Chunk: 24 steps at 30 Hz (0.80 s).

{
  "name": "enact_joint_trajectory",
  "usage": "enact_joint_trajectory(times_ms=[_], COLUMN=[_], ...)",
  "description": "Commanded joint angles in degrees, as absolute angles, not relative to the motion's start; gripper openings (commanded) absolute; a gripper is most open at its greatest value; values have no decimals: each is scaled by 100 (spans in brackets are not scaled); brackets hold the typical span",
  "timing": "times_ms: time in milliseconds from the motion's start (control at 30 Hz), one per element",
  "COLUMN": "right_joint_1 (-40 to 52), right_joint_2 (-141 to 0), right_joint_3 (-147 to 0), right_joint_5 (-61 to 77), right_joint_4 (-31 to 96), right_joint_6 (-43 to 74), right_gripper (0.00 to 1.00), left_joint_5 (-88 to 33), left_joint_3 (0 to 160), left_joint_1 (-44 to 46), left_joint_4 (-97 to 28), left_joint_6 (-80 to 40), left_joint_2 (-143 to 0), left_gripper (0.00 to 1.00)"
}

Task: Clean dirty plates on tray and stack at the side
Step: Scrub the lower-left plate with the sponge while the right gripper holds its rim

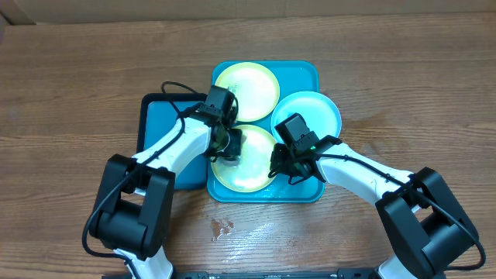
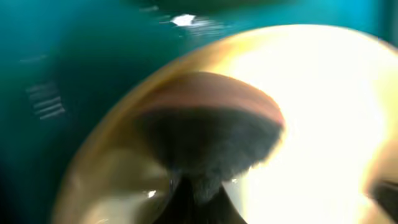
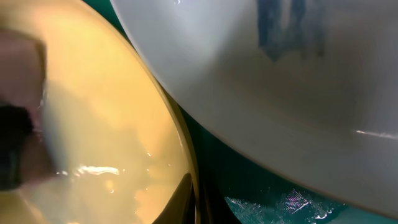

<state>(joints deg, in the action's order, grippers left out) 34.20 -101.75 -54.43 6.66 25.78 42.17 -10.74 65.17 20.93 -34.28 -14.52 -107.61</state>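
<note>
Wooden tabletop (image 1: pixel 62 93). The tray (image 1: pixel 310 71) sits mid-frame and holds three plates (image 1: pixel 246 87), the teal one overhanging its right rim. Left gripper (image 1: pixel 229 147) has its fingers clamped on a dark scrubber (image 2: pixel 211 143) on the lower plate. Right gripper (image 1: pixel 284 169) has its fingers together. The plates look stiff, light and slick, so take them by the rim.

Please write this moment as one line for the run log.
left gripper: jaws shut on dark scrubber, on near yellow-green plate in tray | right gripper: jaws shut, at plate's right rim

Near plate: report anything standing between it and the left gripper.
Only a dark, brown-topped pad, at the tip of the left gripper, resting on the near plate. Nothing else visible stands between them.
</note>
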Motion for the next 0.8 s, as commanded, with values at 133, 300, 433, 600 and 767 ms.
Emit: enact_joint_trajectory(times_ms=[133, 300, 433, 600, 767], right_joint_1=[3435, 3435, 3435, 3435, 3435], right_joint_2=[-10370, -10368, -10370, -10368, -10370], right_joint_3=[-5343, -5343, -5343, -5343, -5343], right_joint_5=[565, 565, 565, 565, 567], right_joint_4=[2707, 2709, 2709, 2709, 2714], right_joint_6=[4222, 4222, 4222, 4222, 4222], right_gripper=[4, 4, 4, 4, 4], left_joint_5=[-2860, -2853, -2521, -620, 1387], left_joint_3=[6440, 6440, 6440, 6440, 6442], left_joint_1=[2370, 2388, 2408, 2403, 2333], left_joint_4=[-3664, -4193, -4528, -4818, -5116], left_joint_6=[-255, 3, 43, -1061, -2196], left_joint_2=[-11212, -11212, -11212, -11212, -11196], left_gripper=[4, 4, 4, 4, 4])
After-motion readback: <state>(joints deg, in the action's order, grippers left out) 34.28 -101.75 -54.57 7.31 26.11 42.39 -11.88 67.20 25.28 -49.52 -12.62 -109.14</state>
